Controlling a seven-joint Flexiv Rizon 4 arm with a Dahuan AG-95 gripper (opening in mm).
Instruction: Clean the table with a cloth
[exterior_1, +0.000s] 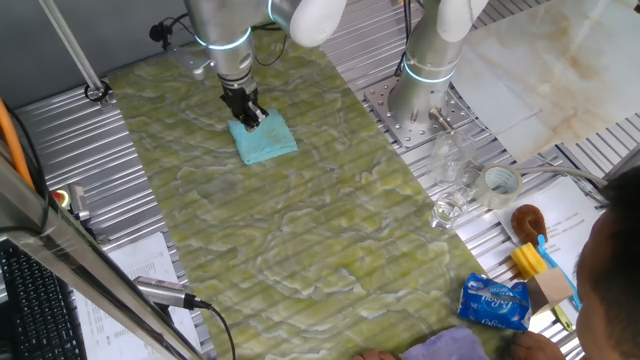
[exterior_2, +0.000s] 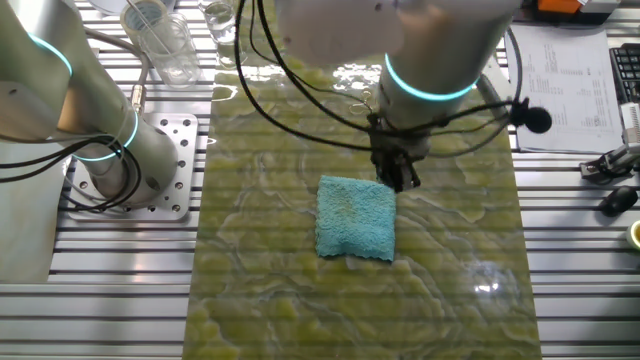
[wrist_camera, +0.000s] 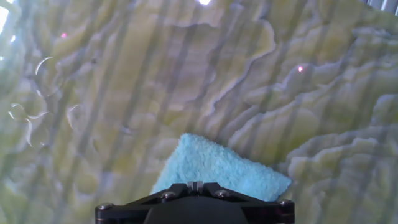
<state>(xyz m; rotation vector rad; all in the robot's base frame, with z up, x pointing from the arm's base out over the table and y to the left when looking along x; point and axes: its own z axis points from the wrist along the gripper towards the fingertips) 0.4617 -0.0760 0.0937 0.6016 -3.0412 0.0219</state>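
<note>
The light-blue cloth lies flat on the yellow-green marbled table, toward its far end. My gripper stands upright over the cloth's far corner, with its jaws shut together and empty above the fabric there. In the other fixed view the gripper sits at the upper right corner of the cloth on the table. In the hand view the shut gripper is right over the cloth, with the table beyond it. The fingertips themselves are hidden.
A second arm's base stands on the metal panel to the right of the table. Clear glasses, a tape roll, a brown brush, a blue packet and lavender fabric lie near the right edge.
</note>
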